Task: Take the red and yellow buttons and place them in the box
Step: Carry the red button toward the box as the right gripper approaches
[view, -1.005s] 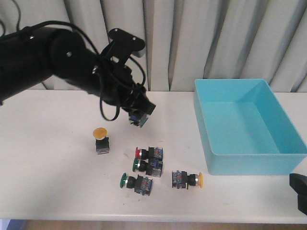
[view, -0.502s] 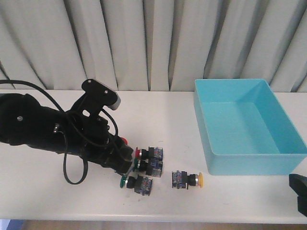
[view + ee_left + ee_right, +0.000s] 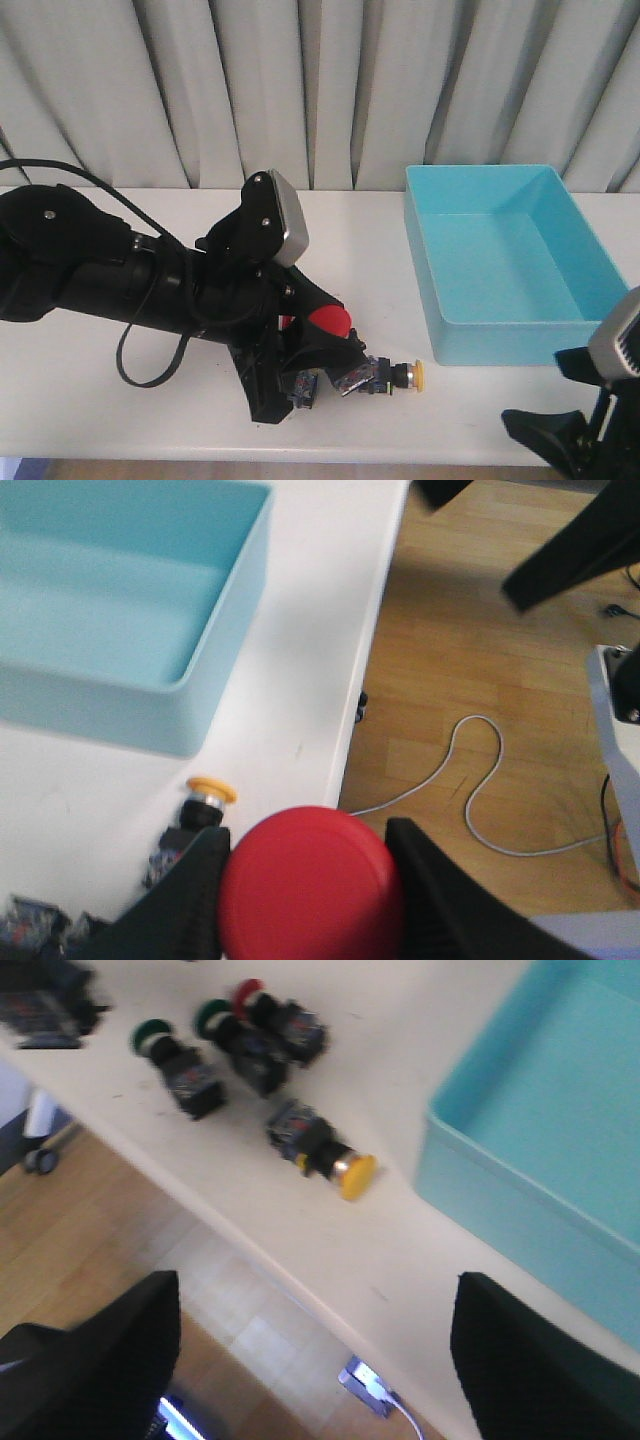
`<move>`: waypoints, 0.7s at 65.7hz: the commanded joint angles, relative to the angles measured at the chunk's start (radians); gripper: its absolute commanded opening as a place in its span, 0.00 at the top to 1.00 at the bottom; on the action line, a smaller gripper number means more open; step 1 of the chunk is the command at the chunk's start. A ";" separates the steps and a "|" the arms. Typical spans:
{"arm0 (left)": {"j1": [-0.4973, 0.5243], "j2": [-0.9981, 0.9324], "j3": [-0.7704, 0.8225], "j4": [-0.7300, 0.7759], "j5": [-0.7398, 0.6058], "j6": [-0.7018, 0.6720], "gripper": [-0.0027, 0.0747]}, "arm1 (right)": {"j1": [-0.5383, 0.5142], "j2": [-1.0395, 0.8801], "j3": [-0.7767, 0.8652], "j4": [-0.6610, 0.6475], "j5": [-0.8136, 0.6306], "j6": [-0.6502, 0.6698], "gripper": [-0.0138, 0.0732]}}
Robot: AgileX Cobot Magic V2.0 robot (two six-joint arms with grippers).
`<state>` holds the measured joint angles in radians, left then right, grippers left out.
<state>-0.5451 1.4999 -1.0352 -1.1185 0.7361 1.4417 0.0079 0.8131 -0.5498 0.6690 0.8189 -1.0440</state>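
My left gripper is shut on a red button and holds it well above the table, over the cluster of buttons. In the left wrist view the red cap fills the gap between the black fingers. A yellow button lies on its side near the table's front edge, right of the left gripper; it also shows in the left wrist view and the right wrist view. The turquoise box stands at the right. A second red button lies in the cluster. My right gripper is open and empty.
Two green buttons lie beside the second red one; the left arm hides most of the cluster in the front view. The right gripper hangs past the table's front edge, over the wooden floor. Curtains hang behind the table.
The left arm swung right, now showing a red button in its jaws. The right gripper came further into view at the bottom right.
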 commanded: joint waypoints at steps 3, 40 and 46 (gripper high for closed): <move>-0.002 -0.033 -0.024 -0.104 0.051 0.164 0.70 | -0.003 0.081 -0.055 0.260 0.071 -0.372 0.23; -0.003 -0.033 -0.024 -0.230 0.148 0.454 0.70 | 0.000 0.374 -0.174 0.505 0.244 -0.887 0.27; -0.003 -0.033 -0.024 -0.231 0.149 0.454 0.70 | 0.058 0.396 -0.187 0.494 0.227 -0.891 0.27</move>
<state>-0.5451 1.4999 -1.0352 -1.2695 0.8630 1.8922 0.0228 1.2065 -0.6947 1.1054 1.0327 -1.9129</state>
